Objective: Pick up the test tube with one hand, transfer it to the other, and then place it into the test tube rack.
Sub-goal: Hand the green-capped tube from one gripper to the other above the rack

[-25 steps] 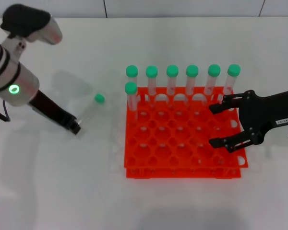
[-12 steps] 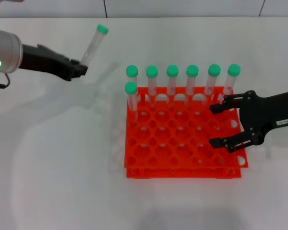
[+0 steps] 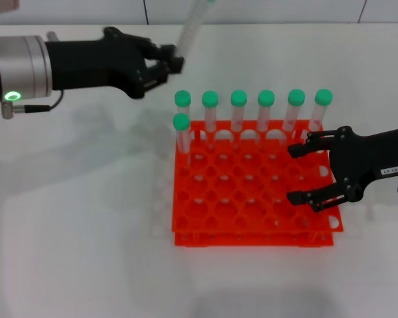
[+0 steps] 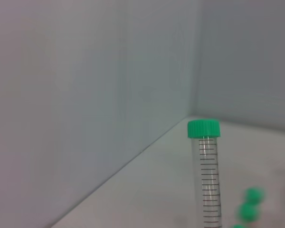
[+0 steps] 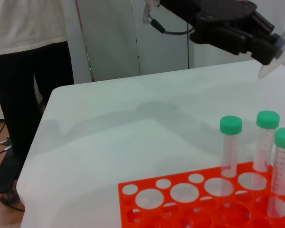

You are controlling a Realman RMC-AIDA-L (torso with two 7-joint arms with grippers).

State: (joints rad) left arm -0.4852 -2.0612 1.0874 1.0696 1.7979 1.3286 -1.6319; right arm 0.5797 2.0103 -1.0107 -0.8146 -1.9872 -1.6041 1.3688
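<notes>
Above the rack [image 3: 252,185], left gripper [image 3: 172,63] clamping tube [image 3: 189,30], cap [image 4: 204,128] wrist-view only, right gripper [image 3: 304,173] agape.

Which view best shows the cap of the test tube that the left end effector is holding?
The left wrist view: the test tube shows its green cap and printed markings. In the head view the tube runs out of frame above the left end effector, hiding the cap. The right wrist view shows only its lower tip.

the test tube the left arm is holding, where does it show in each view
Head view: test tube at top centre, cap cut off, pinched by the left gripper.
Left wrist view: upright, lower right, green cap on.
Right wrist view: only its clear tip at the right edge.
Shared landmark: the green-capped racked tubes.
</notes>
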